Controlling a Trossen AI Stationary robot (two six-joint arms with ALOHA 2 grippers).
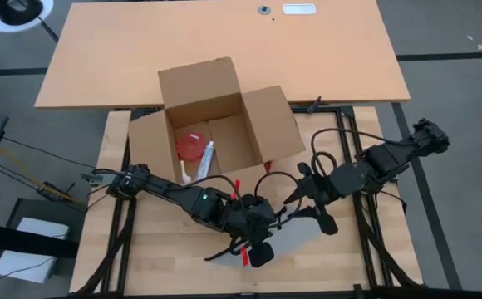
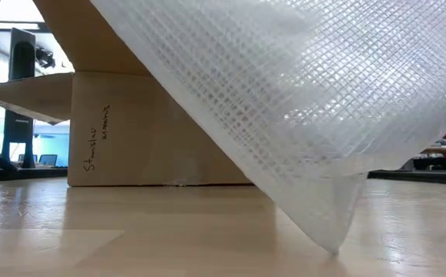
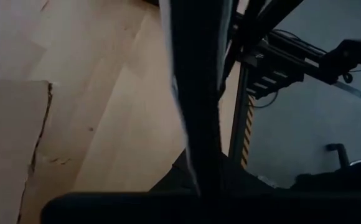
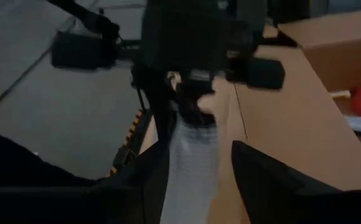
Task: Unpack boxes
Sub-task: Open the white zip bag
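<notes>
**Bag lifted clear of the opened carton**

The carton point(image 1: 220, 124) sits at the table's far edge, mouth up, flaps splayed, showing no clear long axis. The left gripper point(image 1: 256, 241), pressed together, pinches a clear mesh bag point(image 2: 300, 108) near the front edge; the right gripper point(image 1: 301, 208) has its fingers spread around the bag. To finish well, lower the bag flat before letting go.

My arms are dark over a pale wood table point(image 1: 154, 266); the carton point(image 1: 216, 116) is plain brown with dark handwriting on one side, holding a red round item point(image 1: 191, 148) and a white tube point(image 1: 206, 159); the bag point(image 2: 300, 100) is clear, grid-patterned.
</notes>
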